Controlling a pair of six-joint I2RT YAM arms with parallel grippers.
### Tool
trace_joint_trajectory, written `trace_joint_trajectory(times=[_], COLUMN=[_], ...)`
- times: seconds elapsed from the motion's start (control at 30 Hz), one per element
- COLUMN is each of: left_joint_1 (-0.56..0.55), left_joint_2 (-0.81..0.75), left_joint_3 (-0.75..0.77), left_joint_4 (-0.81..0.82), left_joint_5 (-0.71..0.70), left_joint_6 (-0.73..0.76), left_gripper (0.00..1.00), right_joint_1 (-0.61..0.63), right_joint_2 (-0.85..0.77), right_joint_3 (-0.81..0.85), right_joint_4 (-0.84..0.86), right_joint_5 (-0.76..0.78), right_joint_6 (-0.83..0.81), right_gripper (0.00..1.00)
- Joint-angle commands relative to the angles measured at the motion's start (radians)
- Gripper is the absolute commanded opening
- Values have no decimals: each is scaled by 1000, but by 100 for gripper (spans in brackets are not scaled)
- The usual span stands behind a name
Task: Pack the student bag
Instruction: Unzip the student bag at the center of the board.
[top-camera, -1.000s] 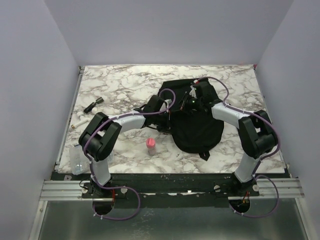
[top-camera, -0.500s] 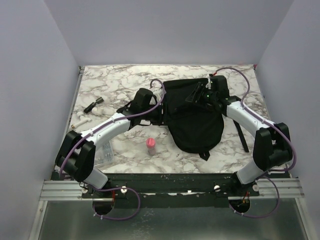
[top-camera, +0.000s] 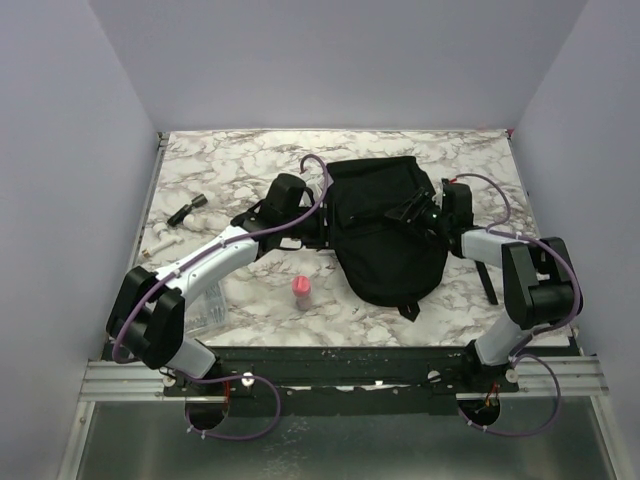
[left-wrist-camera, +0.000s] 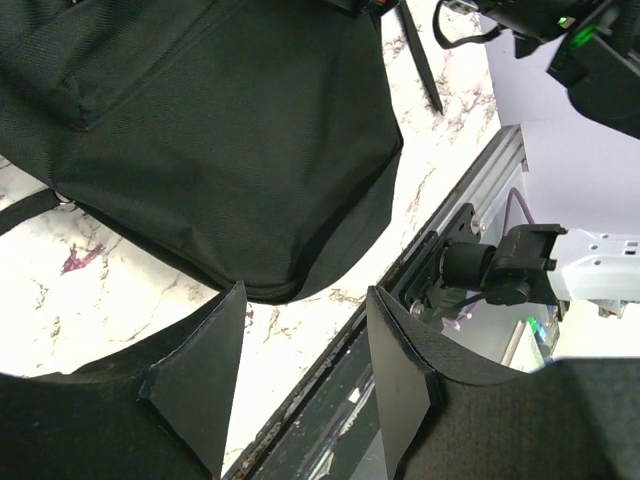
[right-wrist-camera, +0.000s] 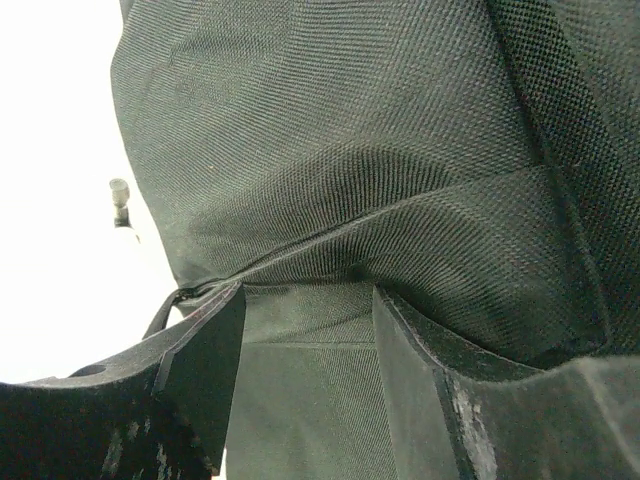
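Observation:
The student bag, a large black fabric backpack, lies flat in the middle of the marble table. My left gripper sits at its left edge, open. In the left wrist view the bag lies beyond the left gripper, and only bare table and the front rail show between the fingers. My right gripper hovers over the bag's right side, open. In the right wrist view, bag fabric with a seam fills the frame behind the right gripper, whose jaws stand apart from it.
A small pink bottle stands near the bag's left front. A black strap trails right of the bag. At the table's left lie a dark cylinder, a white item and a clear plastic piece.
Both grippers went from shut to open and let go of the bag. The left arm rose, the right arm drew back to the right, and the bag settled flat.

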Motion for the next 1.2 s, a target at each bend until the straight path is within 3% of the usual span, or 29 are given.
trace_joint_trajectory(times=[0.0, 0.17, 0.37, 0.43, 0.47, 0.57, 0.93, 1.17], left_joint_1=[-10, -15, -33, -42, -43, -51, -65, -71], left_joint_2=[-36, -30, 9, 32, 44, 80, 278, 339], left_joint_3=[-6, 5, 34, 39, 39, 22, -11, -16], left_joint_4=[-6, 9, 11, 12, 11, 28, 139, 152], left_joint_5=[3, -9, -2, -15, -15, -38, -94, -115], left_joint_6=[-9, -26, -42, -45, -50, -68, -122, -118], left_gripper=[54, 54, 59, 74, 86, 87, 69, 42], right_joint_1=[-29, -47, -139, -143, -142, -143, -143, -143], right_joint_2=[11, -110, -61, -27, -8, 34, 150, 70], right_joint_3=[-56, 2, 57, 70, 73, 53, -29, -19], right_joint_4=[160, 14, 14, 37, 55, 117, 231, 220], right_joint_5=[-145, -118, -166, -179, -186, -211, -220, -246], right_joint_6=[72, 56, 119, 129, 134, 170, 187, 224], right_gripper=[59, 63, 64, 64, 64, 63, 61, 60])
